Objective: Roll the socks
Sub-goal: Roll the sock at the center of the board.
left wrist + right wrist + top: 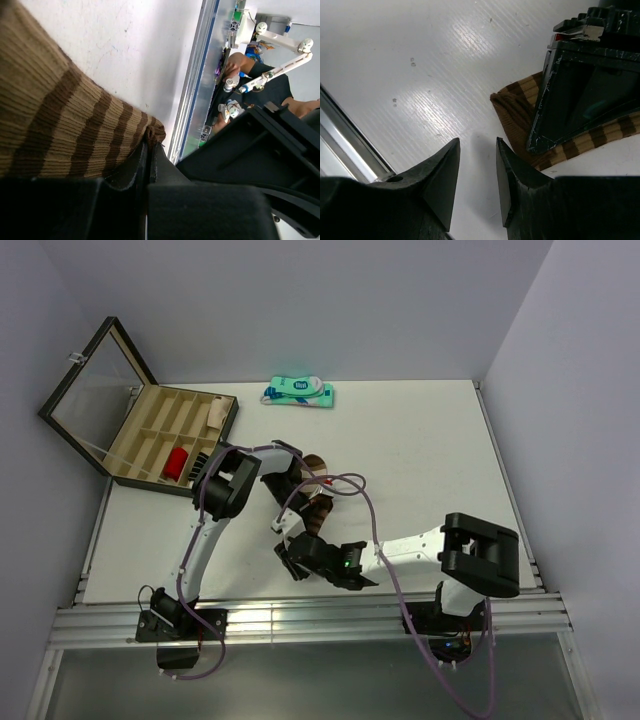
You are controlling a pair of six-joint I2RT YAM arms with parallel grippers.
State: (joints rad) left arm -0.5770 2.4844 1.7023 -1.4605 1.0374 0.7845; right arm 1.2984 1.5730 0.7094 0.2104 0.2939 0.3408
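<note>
Left pincer (150,152): fingers pressed together and clamped on a fold at the edge of the brown sock (60,115). A small ridge of ribbed fabric is bunched up right at the fingertips. The rest of the sock, tan with narrower dark brown stripes, spreads away from this pincer and lies flat on the white table (420,60). Right pincer (477,150): fingers apart with nothing between them, only bare table surface showing in the gap. Whether the tips touch the table cannot be told. Seen from the right wrist, the same sock lies just ahead of this pincer and off to one side, near the fingertips but not touching them. The left pincer's dark body sits on top of it and covers its middle, so only a rounded end and one striped strip show on either side. From above, both pincers meet near the middle of the table, close to each other. The second sock cannot be identified with certainty there, as the arms and a cable (365,510) cross over the spot. Well beyond the pincers, near the far edge, lies a teal-and-white package (298,392). Away on the left pincer's outer side stands a compartmented wooden box (190,392) with its lid (95,390) raised and a red item (177,462) in one compartment.
</note>
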